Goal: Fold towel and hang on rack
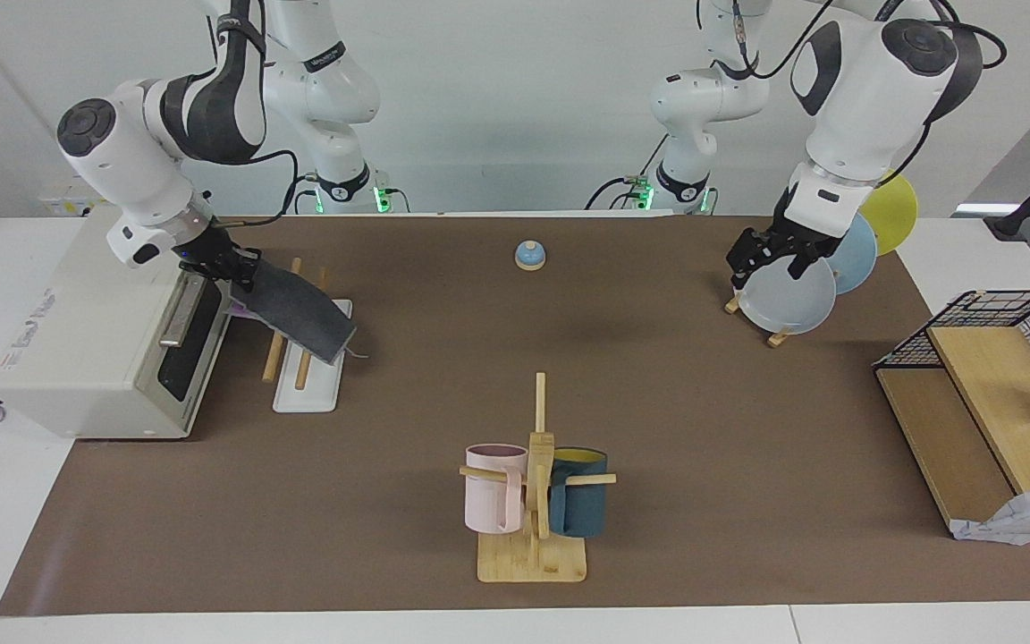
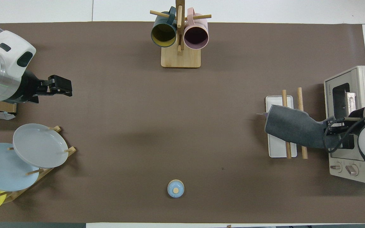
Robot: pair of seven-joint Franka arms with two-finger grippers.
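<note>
The right gripper (image 1: 231, 266) had its jaws clamped on the towel (image 1: 296, 310), draped over the rack (image 2: 280, 151). Both views showed some of the purple underside. The left gripper (image 1: 765, 255) hung over the plates (image 1: 788, 288); its jaws were open.

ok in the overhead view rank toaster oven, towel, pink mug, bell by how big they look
1. toaster oven, partly hidden by the right arm
2. towel
3. pink mug
4. bell

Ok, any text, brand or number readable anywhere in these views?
None reads clearly.
Oven: grey lettering on its top, and a small label on its front in the overhead view, both too blurred to read.
Arm links: small print, too small to read.
Towel, rack: no markings.
</note>
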